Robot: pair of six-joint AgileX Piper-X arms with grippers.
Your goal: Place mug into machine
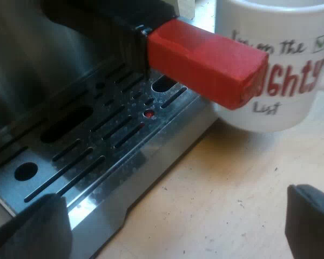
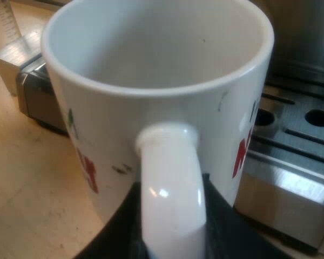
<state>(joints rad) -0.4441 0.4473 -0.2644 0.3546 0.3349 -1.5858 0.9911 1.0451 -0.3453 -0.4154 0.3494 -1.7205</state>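
Counting gives one mug [image 2: 97, 135], one holder handle, one drip tray and two black fingers on each gripper. The mug is white glazed ceramic, round and empty, with red and dark lettering on its wall. It stands clear of the espresso machine [image 2: 302, 38], just beside the outer edge of the drip tray [image 2: 291, 135]; whether its base touches the table [image 2: 27, 178] cannot be told. The right gripper [image 2: 170, 232] is clamped on the mug's loop handle [image 2: 170, 183], one finger against each side.

In the left wrist view the left gripper [image 1: 173, 224] has its fingers [image 1: 32, 229] spread wide and holding nothing, one over the tray's edge, one over the table. The tray is brushed steel, flat, cut with many long slots and a few round holes. The dark handle [image 1: 108, 21] ends in one red rectangular block [image 1: 205, 62], which juts over the tray towards the mug. The table is pale, scuffed wood.
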